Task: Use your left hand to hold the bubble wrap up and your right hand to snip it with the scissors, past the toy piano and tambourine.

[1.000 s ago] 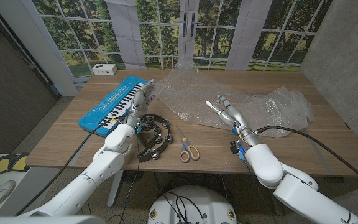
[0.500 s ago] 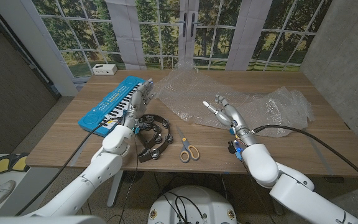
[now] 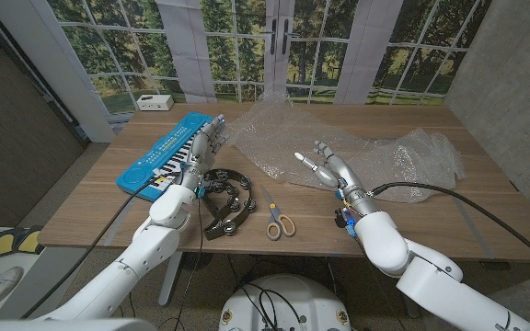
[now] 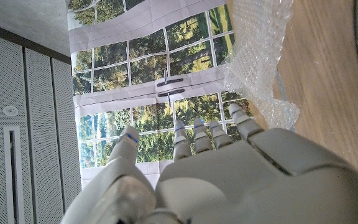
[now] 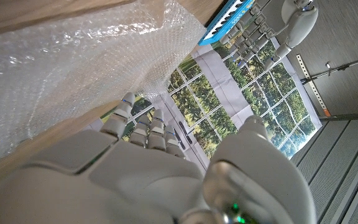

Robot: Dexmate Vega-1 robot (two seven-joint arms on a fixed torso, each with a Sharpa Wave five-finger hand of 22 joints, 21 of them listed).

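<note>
In the head view the bubble wrap (image 3: 339, 142) lies as a wide crumpled sheet across the upper middle and right of the wooden table (image 3: 90, 198), with its long axis running from the picture's left to its right. The scissors (image 3: 277, 221) lie flat near the lower middle of the frame; the blades point up toward the wrap and the orange and grey handles point down toward the table's front edge, so the long axis is almost vertical in the picture. The left hand (image 3: 206, 147) is at the left of centre, fingers apart and holding nothing, over the right end of the blue toy piano (image 3: 159, 156), near the wrap's left edge. The black tambourine (image 3: 224, 198) lies just below it. The right hand (image 3: 331, 168) is raised over the wrap's lower edge, fingers spread, empty, well apart from the scissors.
</note>
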